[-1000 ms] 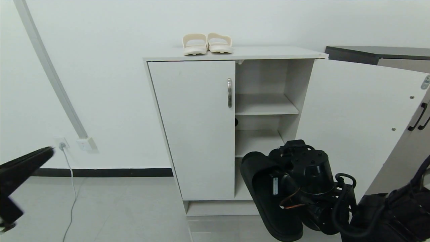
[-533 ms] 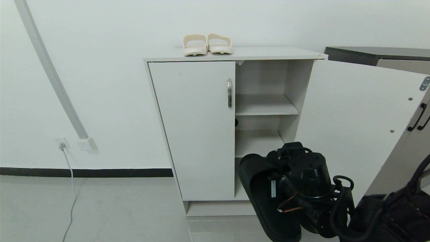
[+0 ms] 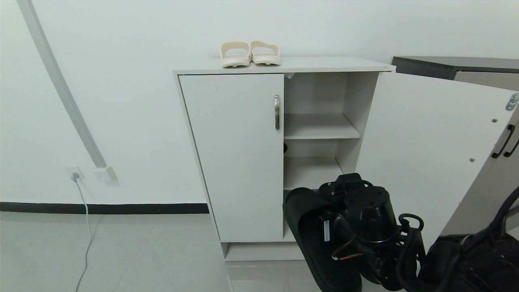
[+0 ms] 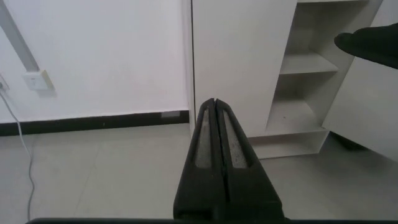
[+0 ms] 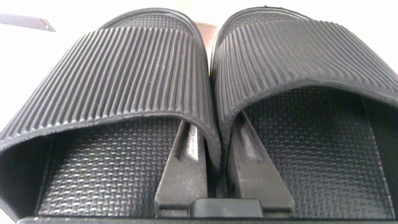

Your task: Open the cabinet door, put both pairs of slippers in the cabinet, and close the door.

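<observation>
**Black slippers held at the open cabinet**

Head view: the cabinet (image 3: 231,162) has its right door (image 3: 425,154) open, and beige slippers (image 3: 250,52) sit on top. The black slippers (image 3: 312,235) hang before the low right opening.

Left wrist view: the left gripper (image 4: 214,106) is pressed closed and empty.

Right wrist view: the right gripper (image 5: 214,146) pinches both black slippers together.

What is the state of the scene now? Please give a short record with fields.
cabinet: right door open, left door shut
black slippers: pair held by right gripper, low before the open side
right gripper grasp: fingers inside the two straps, clamping the inner walls together
beige slippers: pair on the cabinet top
left gripper: shut, holding nothing
</observation>
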Robot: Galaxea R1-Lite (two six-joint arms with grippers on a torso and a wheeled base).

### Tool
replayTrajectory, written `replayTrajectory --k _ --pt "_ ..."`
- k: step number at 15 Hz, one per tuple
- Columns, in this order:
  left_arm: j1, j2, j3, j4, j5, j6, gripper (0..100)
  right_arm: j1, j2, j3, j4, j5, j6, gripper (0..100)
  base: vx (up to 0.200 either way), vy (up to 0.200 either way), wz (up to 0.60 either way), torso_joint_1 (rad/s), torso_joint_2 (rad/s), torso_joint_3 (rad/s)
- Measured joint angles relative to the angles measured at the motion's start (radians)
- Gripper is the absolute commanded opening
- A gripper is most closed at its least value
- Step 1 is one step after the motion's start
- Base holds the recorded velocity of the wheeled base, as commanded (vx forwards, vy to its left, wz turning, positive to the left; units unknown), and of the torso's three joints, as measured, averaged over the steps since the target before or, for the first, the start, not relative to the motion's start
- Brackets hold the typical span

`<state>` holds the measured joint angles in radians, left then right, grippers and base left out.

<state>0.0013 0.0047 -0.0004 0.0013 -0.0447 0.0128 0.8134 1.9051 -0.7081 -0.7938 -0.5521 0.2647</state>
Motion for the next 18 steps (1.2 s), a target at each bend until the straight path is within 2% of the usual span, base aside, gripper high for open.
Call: replayTrajectory --k 6,11,18 --pt "0.000 -0.007 -0.001 0.000 0.002 -0.005 0 0.009 0.120 -0.134 0.007 -0.197 0.023 0 0.000 0.000 0.00 0.000 0.00 0.000" --pt "0.000 -0.007 -0.001 0.000 0.002 -0.006 0 0.007 0.184 -0.164 0.008 -0.206 0.030 0 0.000 -0.200 0.00 0.000 0.00 0.003" --pt "-0.001 -0.007 -0.001 0.001 0.002 -0.013 0 0.005 0.193 -0.177 0.007 -0.212 0.030 0 0.000 0.000 0.00 0.000 0.00 0.000"
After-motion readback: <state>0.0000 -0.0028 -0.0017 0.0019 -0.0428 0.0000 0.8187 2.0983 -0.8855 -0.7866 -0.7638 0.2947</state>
